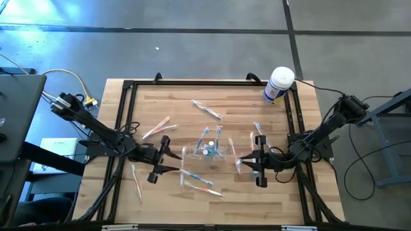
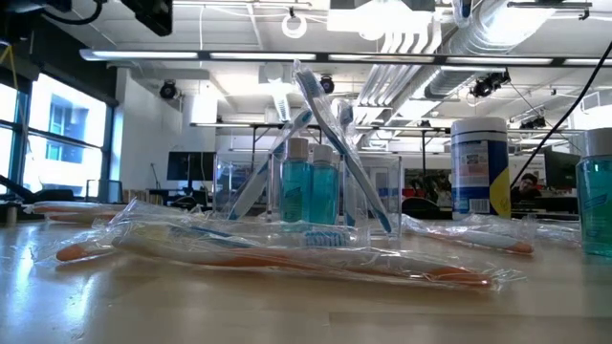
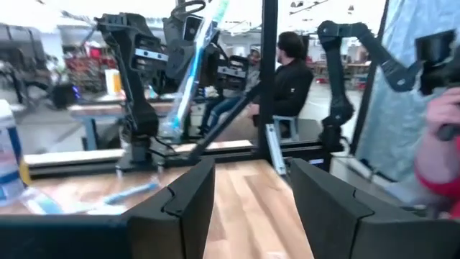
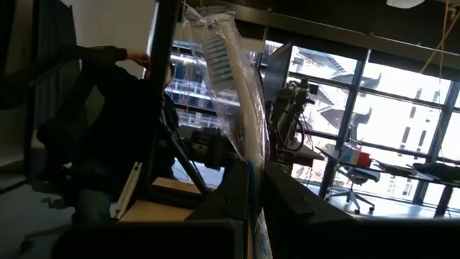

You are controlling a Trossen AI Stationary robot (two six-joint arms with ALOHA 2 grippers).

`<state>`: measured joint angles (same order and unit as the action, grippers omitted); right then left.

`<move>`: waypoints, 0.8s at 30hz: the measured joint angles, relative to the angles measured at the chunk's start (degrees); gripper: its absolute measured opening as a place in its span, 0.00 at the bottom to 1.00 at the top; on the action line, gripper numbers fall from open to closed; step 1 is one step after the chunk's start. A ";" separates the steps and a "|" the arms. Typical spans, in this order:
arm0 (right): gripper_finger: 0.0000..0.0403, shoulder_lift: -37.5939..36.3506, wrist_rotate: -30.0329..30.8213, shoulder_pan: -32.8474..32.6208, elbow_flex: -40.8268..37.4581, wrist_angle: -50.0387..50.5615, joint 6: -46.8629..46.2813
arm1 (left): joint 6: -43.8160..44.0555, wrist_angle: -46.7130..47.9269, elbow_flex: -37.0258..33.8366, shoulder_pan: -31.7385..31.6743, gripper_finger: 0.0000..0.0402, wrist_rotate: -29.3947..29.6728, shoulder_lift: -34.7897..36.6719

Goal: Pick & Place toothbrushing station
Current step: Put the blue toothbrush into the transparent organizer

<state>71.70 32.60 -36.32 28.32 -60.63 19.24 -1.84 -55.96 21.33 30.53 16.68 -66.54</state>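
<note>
The clear plastic holder (image 1: 205,154) stands on its base at the table's middle, with toothbrushes and small blue bottles upright in it; it also shows in the low view (image 2: 306,191). My left gripper (image 1: 168,155) is open and empty just left of the holder, its fingers (image 3: 180,208) partly spread and pointing toward the table's right. My right gripper (image 1: 245,160) is just right of the holder, shut on a toothbrush in a clear wrapper (image 4: 226,72), which also shows in the left wrist view (image 3: 188,68). My right gripper pinches the wrapped toothbrush between its two fingers at the handle part (image 4: 251,169). The toothbrush lies across the fingers and reaches up above them, bristle head (image 4: 215,50) at the far end. It stands tilted upward; the fingers hide the rest of the handle.
Several wrapped toothbrushes lie loose around the holder (image 1: 205,109) (image 1: 154,128) (image 1: 136,183) (image 1: 196,183). A white canister with a blue label (image 1: 277,85) stands at the far right corner. A black frame rail (image 1: 128,86) borders the table. People sit beyond it (image 3: 287,79).
</note>
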 joint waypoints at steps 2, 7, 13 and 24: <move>0.03 0.00 -0.47 0.04 -0.01 -0.03 -0.10 | -2.24 -3.15 0.62 -0.56 0.44 -0.04 -3.07; 0.03 0.00 -2.54 0.30 -0.01 0.00 -1.60 | -6.07 -7.15 5.06 -1.22 0.44 0.93 -10.57; 0.03 2.37 -6.16 1.97 0.01 -0.17 -5.44 | -10.15 -7.22 13.78 -1.61 0.44 2.63 -18.58; 0.03 9.50 -6.43 4.13 0.63 -6.05 -6.16 | -5.28 -7.39 23.39 -5.88 0.44 5.74 -27.18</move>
<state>81.20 26.17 -32.19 28.96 -66.68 13.08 -7.13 -63.36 44.72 24.64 22.41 -93.72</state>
